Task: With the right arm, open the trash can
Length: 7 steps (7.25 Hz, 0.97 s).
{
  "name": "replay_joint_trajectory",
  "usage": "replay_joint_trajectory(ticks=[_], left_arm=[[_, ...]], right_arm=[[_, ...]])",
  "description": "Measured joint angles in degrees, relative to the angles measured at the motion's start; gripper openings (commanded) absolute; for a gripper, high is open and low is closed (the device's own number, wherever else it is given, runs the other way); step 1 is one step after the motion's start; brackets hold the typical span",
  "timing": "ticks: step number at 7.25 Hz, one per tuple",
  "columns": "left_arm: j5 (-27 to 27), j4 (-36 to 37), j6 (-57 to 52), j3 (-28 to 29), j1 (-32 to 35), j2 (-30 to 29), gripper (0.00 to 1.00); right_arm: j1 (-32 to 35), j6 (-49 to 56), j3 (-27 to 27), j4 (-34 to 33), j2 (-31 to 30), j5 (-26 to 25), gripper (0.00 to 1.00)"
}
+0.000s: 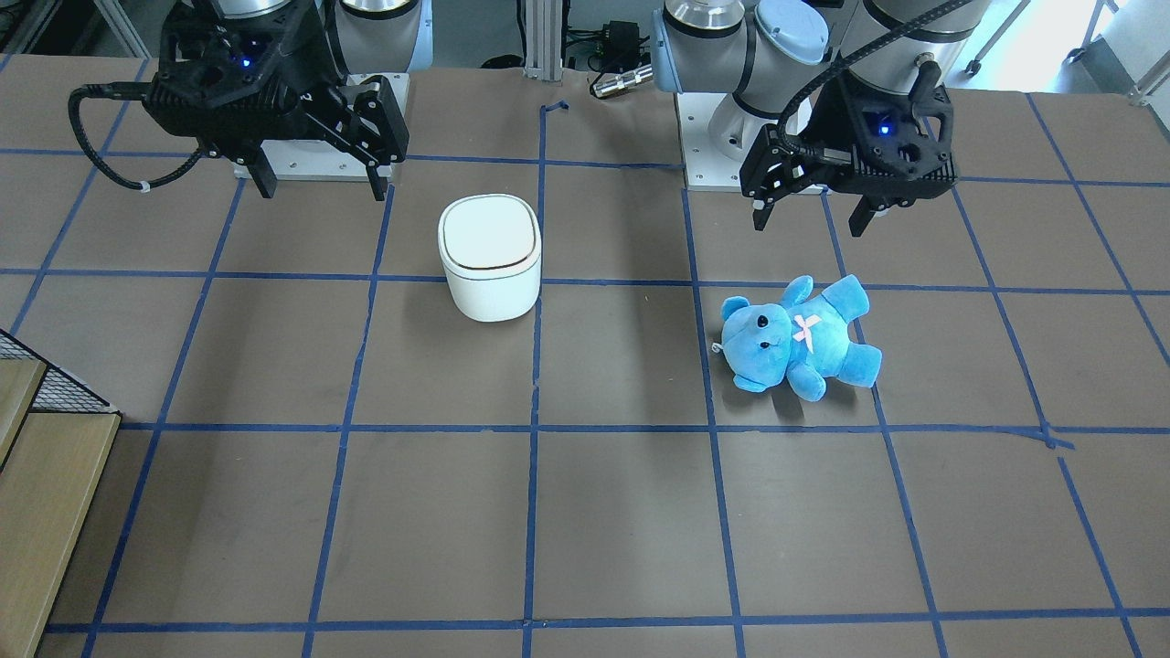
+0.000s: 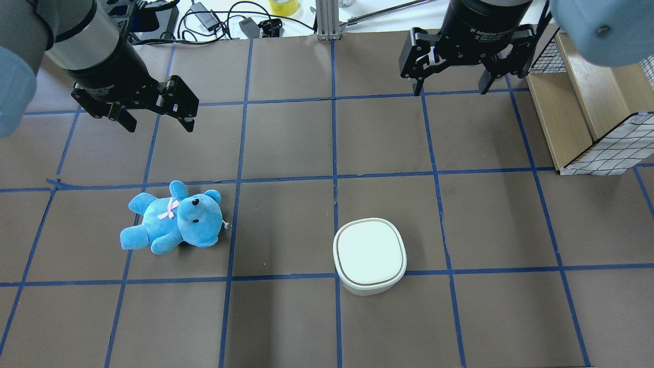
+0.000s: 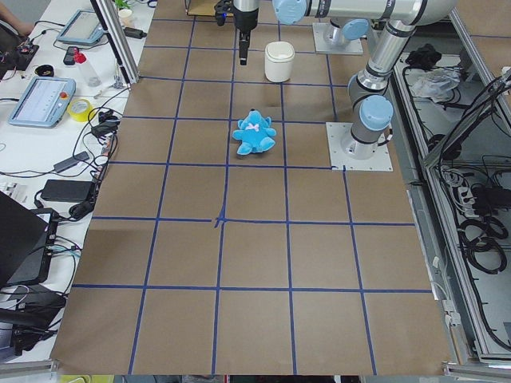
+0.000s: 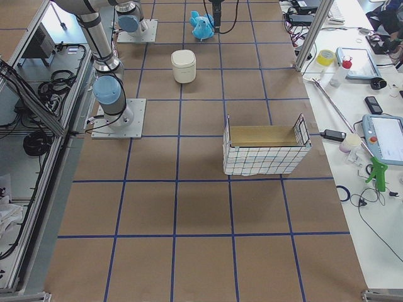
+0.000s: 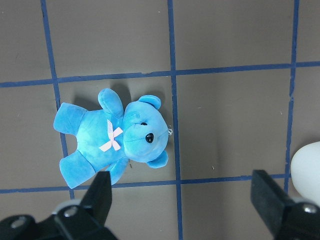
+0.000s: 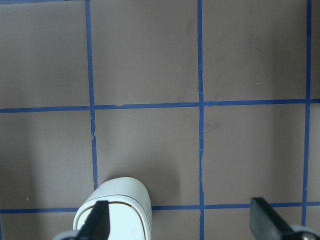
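The white trash can point(image 1: 489, 256) stands on the brown table with its lid shut; it also shows in the overhead view point(image 2: 369, 255) and at the bottom left of the right wrist view point(image 6: 117, 210). My right gripper point(image 1: 322, 187), with the looping cable, hangs open and empty above the table, apart from the can; it shows too in the overhead view point(image 2: 450, 91). My left gripper point(image 1: 809, 219) is open and empty, raised over the table near a blue teddy bear point(image 1: 795, 334).
The teddy lies on its back on my left half of the table point(image 2: 173, 217). A wood and wire basket point(image 2: 587, 112) stands at the table's right edge. Blue tape lines grid the table. Cables and devices lie beyond the far edge.
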<state>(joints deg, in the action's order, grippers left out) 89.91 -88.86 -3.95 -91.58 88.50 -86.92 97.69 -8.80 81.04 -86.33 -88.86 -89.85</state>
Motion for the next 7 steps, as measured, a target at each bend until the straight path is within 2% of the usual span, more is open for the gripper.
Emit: replay_joint_trajectory(ticks=[2, 3, 4, 5, 6, 7], left_arm=[[0.0, 0.0, 0.0, 0.0, 0.0, 0.0, 1.0], [0.0, 0.0, 0.0, 0.0, 0.0, 0.0, 1.0], [0.0, 0.0, 0.0, 0.0, 0.0, 0.0, 1.0], [0.0, 0.0, 0.0, 0.0, 0.0, 0.0, 1.0], [0.0, 0.0, 0.0, 0.0, 0.0, 0.0, 1.0], [0.0, 0.0, 0.0, 0.0, 0.0, 0.0, 1.0]], right_arm=[[0.03, 0.02, 0.01, 0.06, -0.05, -0.33, 1.0], [0.13, 0.01, 0.14, 0.16, -0.08, -0.35, 0.9], [0.26, 0.0, 0.42, 0.32, -0.11, -0.25, 0.76], [0.43, -0.14, 0.76, 0.77, -0.14, -0.1, 0.57], [0.71, -0.48, 1.18, 1.74, -0.19, 0.07, 0.32], [1.23, -1.19, 1.53, 2.71, -0.21, 0.81, 0.22]])
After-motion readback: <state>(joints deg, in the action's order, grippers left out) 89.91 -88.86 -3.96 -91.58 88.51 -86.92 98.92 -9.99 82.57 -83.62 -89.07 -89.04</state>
